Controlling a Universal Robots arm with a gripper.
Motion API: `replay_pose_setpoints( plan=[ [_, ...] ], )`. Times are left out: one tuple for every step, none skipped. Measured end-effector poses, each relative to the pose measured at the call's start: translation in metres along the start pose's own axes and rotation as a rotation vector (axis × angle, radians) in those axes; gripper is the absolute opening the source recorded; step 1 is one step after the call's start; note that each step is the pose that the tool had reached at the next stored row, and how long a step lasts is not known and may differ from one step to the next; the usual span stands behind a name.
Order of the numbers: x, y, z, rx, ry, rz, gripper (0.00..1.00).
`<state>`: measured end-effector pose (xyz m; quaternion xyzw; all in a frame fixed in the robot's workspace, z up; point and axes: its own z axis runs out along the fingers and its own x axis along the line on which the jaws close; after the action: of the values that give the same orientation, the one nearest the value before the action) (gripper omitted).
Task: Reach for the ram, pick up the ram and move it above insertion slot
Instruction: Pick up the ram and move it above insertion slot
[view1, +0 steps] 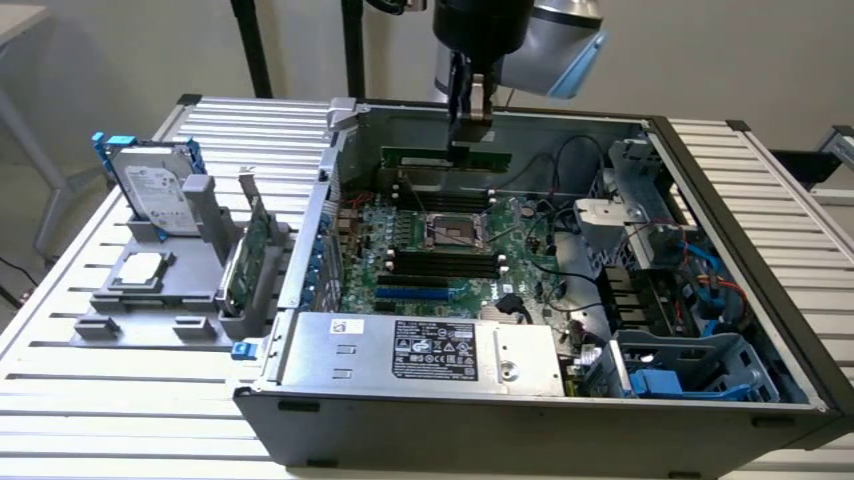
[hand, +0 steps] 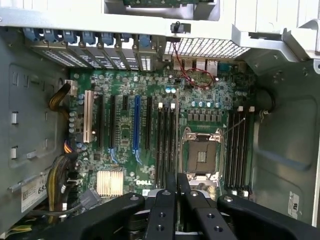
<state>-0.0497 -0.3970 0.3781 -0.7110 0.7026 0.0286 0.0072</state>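
Since the ram (view1: 447, 157) is a thin, stiff circuit-board stick, it should be light but fragile, best pinched on its flat faces near the middle of the long edge, away from the contacts. That is how the tool (view1: 470, 133) has it: fingers drawn nearly together and clamped on the ram's upper edge. The stick looks long, narrow and green, held level on its edge inside the open computer case (view1: 747, 190), above the motherboard (view1: 441, 260) near the far wall. Through the wrist view the dark fingers (hand: 170, 200) hang over the memory slots (hand: 167, 142) beside the processor socket (hand: 201, 152).
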Motion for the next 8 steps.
replay_pose_setpoints(
  plan=[
    [-0.0011,-0.0004,0.0006,0.0002,-0.0001,0.003,0.13],
    [-0.0022,-0.0008,0.0011,0.0004,-0.0002,0.007,0.13],
    [-0.0036,-0.0011,0.0016,0.0005,-0.0003,0.009,0.13],
    [-0.0051,-0.0013,0.002,0.0006,-0.0003,0.011,0.13],
    [-0.0068,-0.0015,0.0024,0.0007,-0.0004,0.013,0.13],
    [-0.0087,-0.0017,0.0026,0.0008,-0.0004,0.015,0.13],
    [-0.0103,-0.0019,0.0027,0.0008,-0.0003,0.015,0.13],
    [-0.0107,-0.0019,0.0027,0.0008,-0.0003,0.015,0.13]
  ],
)
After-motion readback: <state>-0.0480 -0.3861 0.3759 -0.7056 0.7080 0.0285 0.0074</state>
